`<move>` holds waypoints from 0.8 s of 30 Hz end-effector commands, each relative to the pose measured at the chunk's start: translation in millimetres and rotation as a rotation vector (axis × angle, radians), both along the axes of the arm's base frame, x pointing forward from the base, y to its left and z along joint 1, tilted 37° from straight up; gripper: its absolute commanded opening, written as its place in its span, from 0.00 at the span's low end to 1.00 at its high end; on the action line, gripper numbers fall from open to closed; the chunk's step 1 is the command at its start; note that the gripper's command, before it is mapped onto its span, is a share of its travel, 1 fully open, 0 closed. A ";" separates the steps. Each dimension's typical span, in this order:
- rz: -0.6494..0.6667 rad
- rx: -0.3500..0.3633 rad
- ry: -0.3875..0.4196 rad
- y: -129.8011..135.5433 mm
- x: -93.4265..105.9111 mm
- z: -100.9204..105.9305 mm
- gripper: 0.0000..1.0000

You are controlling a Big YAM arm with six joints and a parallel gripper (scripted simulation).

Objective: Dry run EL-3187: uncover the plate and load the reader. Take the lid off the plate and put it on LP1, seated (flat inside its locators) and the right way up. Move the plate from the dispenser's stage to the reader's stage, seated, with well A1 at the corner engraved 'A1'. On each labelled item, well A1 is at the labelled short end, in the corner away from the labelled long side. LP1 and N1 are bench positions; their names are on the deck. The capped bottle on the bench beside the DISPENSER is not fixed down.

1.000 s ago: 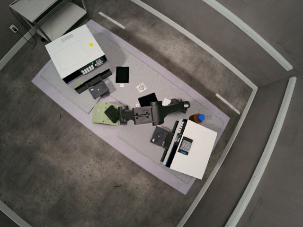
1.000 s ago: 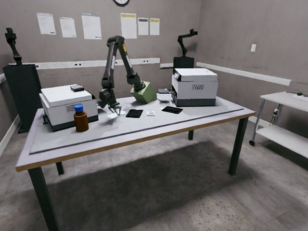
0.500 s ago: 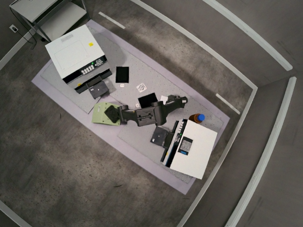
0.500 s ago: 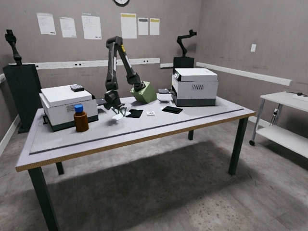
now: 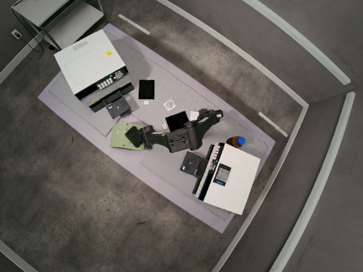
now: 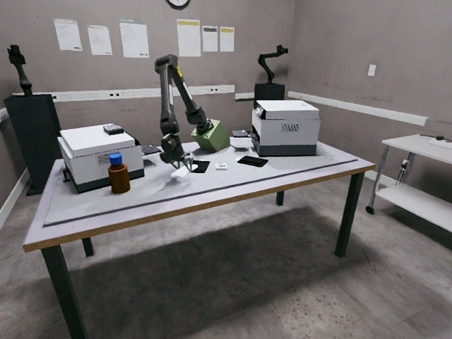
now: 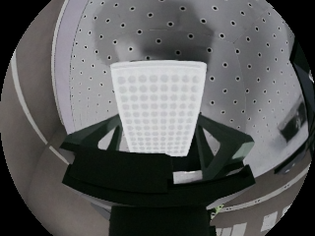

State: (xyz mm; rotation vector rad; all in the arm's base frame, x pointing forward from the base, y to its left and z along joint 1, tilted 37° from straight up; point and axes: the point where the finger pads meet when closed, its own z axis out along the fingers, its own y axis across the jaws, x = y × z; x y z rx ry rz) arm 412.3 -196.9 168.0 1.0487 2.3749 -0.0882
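Gripping the white plate, the jaws hang above the bench in a grey-walled room.

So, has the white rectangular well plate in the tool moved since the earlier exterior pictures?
Yes: the plate has shifted right in the exterior view, away from the blue-capped brown bottle.
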 end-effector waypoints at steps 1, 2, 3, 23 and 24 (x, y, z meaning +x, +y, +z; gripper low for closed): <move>0.063 -0.035 0.002 6.8 13.0 12.7 0.86; 0.075 -0.038 0.001 9.5 14.7 14.0 0.86; 0.075 -0.038 0.001 9.5 14.7 14.0 0.86; 0.220 -0.095 0.089 39.4 29.4 -6.4 0.86; 0.224 -0.103 0.092 40.3 29.9 -5.6 0.86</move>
